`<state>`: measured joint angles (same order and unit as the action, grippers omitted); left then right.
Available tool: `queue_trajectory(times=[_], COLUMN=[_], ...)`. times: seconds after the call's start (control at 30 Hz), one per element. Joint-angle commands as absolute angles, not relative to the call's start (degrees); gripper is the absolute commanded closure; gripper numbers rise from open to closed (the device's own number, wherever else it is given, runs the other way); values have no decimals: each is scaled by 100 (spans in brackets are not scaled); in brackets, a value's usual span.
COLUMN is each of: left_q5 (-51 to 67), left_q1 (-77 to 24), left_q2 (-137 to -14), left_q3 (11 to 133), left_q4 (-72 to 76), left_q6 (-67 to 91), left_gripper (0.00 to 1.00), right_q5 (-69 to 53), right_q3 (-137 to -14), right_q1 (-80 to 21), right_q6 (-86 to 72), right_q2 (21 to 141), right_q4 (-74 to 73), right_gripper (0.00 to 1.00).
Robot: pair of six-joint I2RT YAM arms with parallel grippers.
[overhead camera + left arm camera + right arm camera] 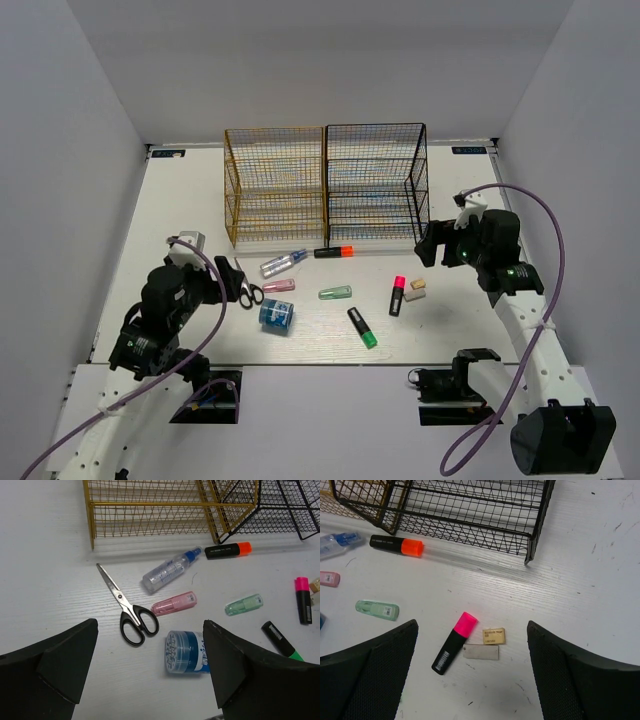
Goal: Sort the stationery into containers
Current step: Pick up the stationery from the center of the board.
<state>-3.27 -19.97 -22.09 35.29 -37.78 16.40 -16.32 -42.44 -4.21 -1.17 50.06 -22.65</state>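
The gold-yellow rack (275, 185) and the black rack (375, 180) stand side by side at the back. In front of them lie a clear bottle (170, 571), an orange-capped highlighter (396, 545), black-handled scissors (131, 615), a pink capsule (174, 603), a green capsule (243, 604), a blue jar, a green-capped highlighter (362, 327), a pink-capped highlighter (454, 642) and a beige eraser (494, 635). My left gripper (150, 630) is open and empty above the scissors and jar. My right gripper (472, 627) is open and empty above the pink highlighter and eraser.
A grey flat piece (480, 652) lies just below the eraser. White walls close the table on the left, right and back. Both arm cables loop beside the arms near the table's side edges.
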Motion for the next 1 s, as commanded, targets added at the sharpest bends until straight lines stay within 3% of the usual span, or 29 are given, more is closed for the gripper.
queue_trajectory(times=[0.0, 0.33, 0.4, 0.43, 0.47, 0.5, 0.53, 0.63, 0.7, 0.73, 0.77, 0.8, 0.83, 0.87, 0.9, 0.93, 0.97], left_q5=[113, 448, 719, 816, 913, 1123, 1203, 1406, 1310, 1292, 1283, 1266, 1057, 889, 696, 59, -617], left_q1=[-1960, -1960, -1960, -1960, -1960, -1969, -1960, -2039, -2135, -2223, -2293, -2546, -2636, -2741, -2977, -3206, -3295], left_q2=[-2215, -2364, -2399, -2495, -2627, -2819, -2952, -3541, -4031, -4139, -4366, -4568, -4649, -4815, -4956, -5044, -5123], left_q3=[3533, 3533, 3489, 3489, 3481, 3559, 3603, 3761, 3910, 3989, 4069, 4130, 4209, 4253, 4289, 4315, 4542], left_q4=[-3849, -3885, -3763, -3736, -3614, -3612, -3630, -3647, -3708, -3718, -3761, -3770, -3788, -3875, -4006, -4121, -4287], left_q6=[1600, 1626, 1678, 1748, 1801, 1837, 1924, 1942, 1969, 1951, 1977, 2012, 2030, 2135, 2284, 2459, 2696], left_gripper=[5, 0, 6, 33, 58, 83, 100, 100, 76, 59, 24, 8, 0, 0, 0, 0, 0], right_q5=[-1731, -1758, -2073, -2248, -2763, -2812, -2534, -1768, -2080, -2422, -2643, -2820, -2830, -2830, -2778, -2777, -2725], right_q3=[-4298, -4307, -4333, -4429, -4630, -4701, -4911, -4940, -4738, -4607, -4588, -4614, -4614, -4623, -4632, -4632, -4632], right_q1=[-448, -422, -431, -431, -422, -448, -396, -413, -404, -430, -439, -431, -448, -457, -448, -466, -457], right_q6=[-167, -194, 454, 831, 2279, 2407, 2182, 2452, 2548, 2723, 2786, 2595, 2558, 2532, 2462, 2383, 2321], right_q2=[4940, 5018, 5036, 5027, 5036, 5141, 5185, 5335, 5283, 5265, 5247, 5247, 5256, 5265, 5317, 5343, 5361], right_q4=[-2188, -2223, -2302, -2825, -3135, -3338, -3505, -3710, -3648, -3595, -3673, -3656, -3613, -3525, -3481, -3472, -3472], right_gripper=[10, 10, 10, 10, 10, 10, 10, 10, 10, 43, 99, 100, 100, 70, 22, 9, 9])
